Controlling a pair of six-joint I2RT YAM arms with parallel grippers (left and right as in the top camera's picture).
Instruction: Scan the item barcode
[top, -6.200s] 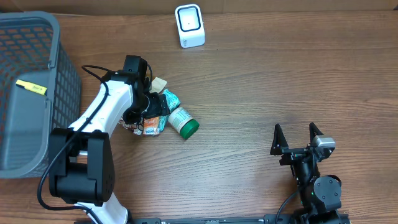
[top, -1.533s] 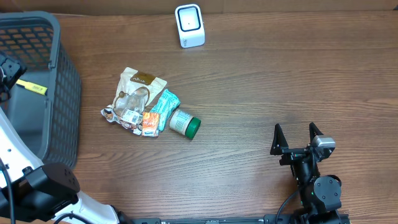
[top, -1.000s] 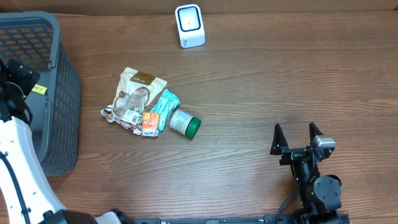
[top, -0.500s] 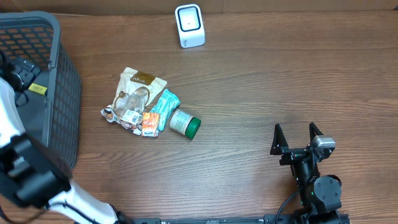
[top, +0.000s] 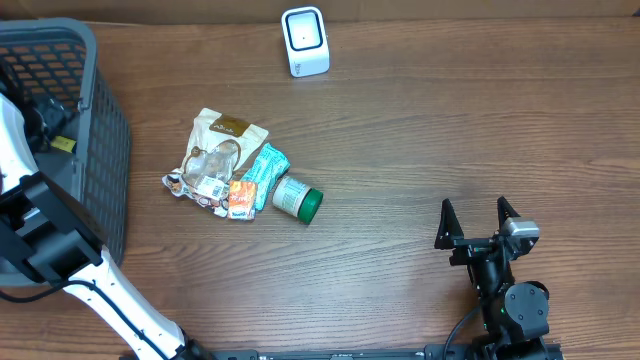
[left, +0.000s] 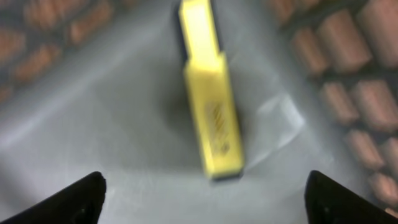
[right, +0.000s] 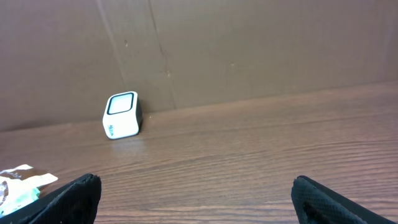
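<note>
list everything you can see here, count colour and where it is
basket: 1, grey, table's left edge
flat item: 1, yellow, on basket floor
scanner: 1, white, far edge, centre
pouch: 1, tan, pile left of centre
teal packet: 1, same pile
orange packet: 1, same pile
bottle: 1, green cap, lying at pile's right
table: 1, brown wood
left gripper: 1, black, open inside basket
right gripper: 1, black, open, near right

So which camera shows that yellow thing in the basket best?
The left wrist view: the yellow item sits large, central, though blurred. Overhead shows only a sliver inside the basket; the right wrist view misses it.
</note>
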